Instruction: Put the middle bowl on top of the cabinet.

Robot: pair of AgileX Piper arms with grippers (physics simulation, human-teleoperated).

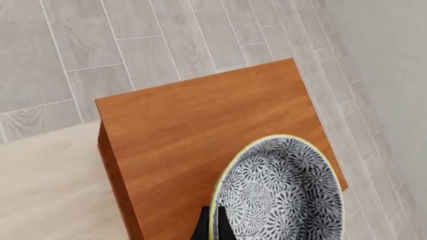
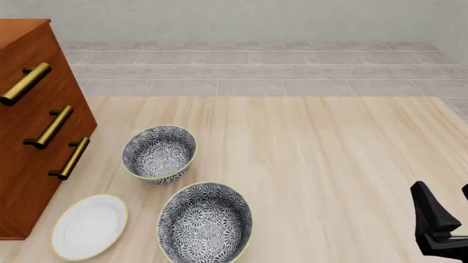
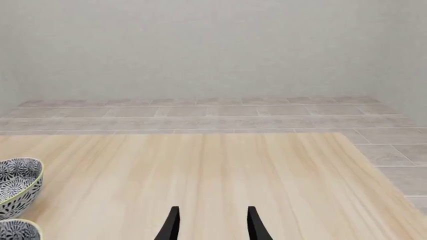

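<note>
Left wrist view: left gripper (image 1: 215, 225) pinching rim of middle bowl (image 1: 280, 192), hanging over cabinet (image 1: 200, 130) top near its edge; letting go here risking slide-off.
Front view: cabinet (image 2: 33, 118) standing left; right gripper (image 2: 446, 211) idling.
Right wrist view: right gripper (image 3: 212, 225) gaping, holding nothing.

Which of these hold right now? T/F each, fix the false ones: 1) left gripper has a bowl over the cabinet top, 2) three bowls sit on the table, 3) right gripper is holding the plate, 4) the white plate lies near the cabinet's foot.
1) True. The left gripper pinches the rim of the middle bowl above the cabinet top.
2) False. The front view shows two bowls on the table: the far bowl and the near bowl.
3) False. The right gripper is open and holds nothing.
4) True. The white plate lies beside the cabinet's base.
</note>
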